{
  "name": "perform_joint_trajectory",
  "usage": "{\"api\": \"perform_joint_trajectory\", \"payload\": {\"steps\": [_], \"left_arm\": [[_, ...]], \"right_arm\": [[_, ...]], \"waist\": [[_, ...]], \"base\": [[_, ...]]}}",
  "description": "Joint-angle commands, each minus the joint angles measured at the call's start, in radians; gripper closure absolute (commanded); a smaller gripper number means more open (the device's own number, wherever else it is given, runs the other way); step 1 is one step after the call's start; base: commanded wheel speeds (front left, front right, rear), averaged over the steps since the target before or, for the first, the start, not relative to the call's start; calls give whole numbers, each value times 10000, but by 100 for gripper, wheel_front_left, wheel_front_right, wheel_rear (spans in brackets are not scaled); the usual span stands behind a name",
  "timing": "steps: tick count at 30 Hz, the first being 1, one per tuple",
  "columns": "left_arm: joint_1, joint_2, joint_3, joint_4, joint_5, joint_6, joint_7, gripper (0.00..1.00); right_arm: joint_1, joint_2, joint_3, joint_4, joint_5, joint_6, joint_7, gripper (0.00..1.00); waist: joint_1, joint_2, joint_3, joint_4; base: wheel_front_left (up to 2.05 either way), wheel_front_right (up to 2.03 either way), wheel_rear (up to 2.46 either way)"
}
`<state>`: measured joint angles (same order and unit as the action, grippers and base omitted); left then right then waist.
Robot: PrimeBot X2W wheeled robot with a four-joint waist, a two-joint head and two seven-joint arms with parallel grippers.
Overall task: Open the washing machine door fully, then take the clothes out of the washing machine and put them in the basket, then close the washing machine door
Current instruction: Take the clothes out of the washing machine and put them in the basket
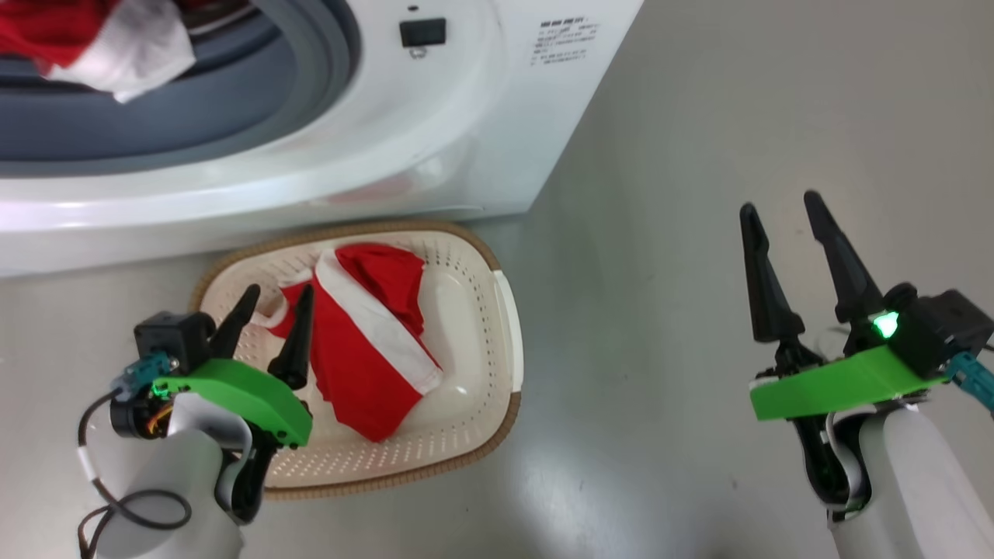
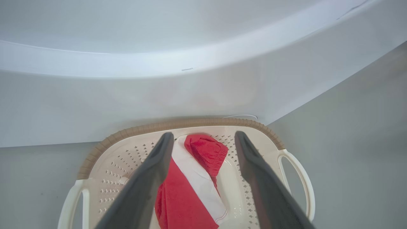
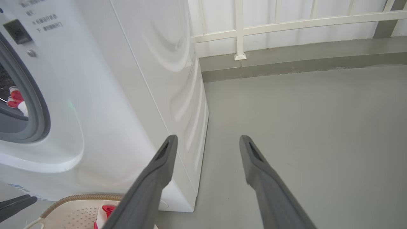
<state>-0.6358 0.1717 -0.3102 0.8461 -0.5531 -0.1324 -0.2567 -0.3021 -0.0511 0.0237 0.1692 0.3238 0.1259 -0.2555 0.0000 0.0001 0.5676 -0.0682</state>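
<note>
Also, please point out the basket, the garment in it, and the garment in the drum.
basket (image 1: pixel 466 326): head view, bare right wall.
garment in basket (image 1: pixel 349 357): head view, red middle.
garment in drum (image 1: pixel 147 46): head view, white fold.

Grey floor (image 1: pixel 699 155) carries the washing machine (image 1: pixel 435 132) at 11 o'clock. The basket (image 1: pixel 474 334) stands just beside its front, 8 o'clock.

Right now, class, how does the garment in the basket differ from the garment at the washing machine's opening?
The basket garment lies spread inside the basket; the opening garment drapes over the grey gasket, not yet taken out. The basket garment shows mostly red; the opening garment shows a large white part. Both are red-and-white fabric.
</note>
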Motion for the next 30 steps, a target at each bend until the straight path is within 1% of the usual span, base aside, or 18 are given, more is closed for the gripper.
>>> {"api": "perform_joint_trajectory", "payload": {"steps": [1, 9, 17, 30], "left_arm": [[383, 234, 456, -343, 163, 17, -51, 0], [1031, 32, 1307, -1121, 699, 17, -51, 0], [1590, -138, 1897, -1877, 1232, 17, -51, 0], [2602, -278, 2810, -3880, 2087, 17, -51, 0]], "right_arm": [[373, 9, 160, -151, -44, 48, -63, 0], [598, 9, 103, -5, -103, 48, -63, 0], [864, 9, 53, 107, -130, 48, -63, 0], [1487, 9, -160, 168, -131, 48, -63, 0]], "waist": [[0, -1, -436, 149], [0, -1, -1162, 318], [0, -1, -1801, 438], [0, -1, -2815, 629]], "base": [[0, 0, 0], [0, 0, 0], [0, 0, 0], [0, 0, 0]]}}
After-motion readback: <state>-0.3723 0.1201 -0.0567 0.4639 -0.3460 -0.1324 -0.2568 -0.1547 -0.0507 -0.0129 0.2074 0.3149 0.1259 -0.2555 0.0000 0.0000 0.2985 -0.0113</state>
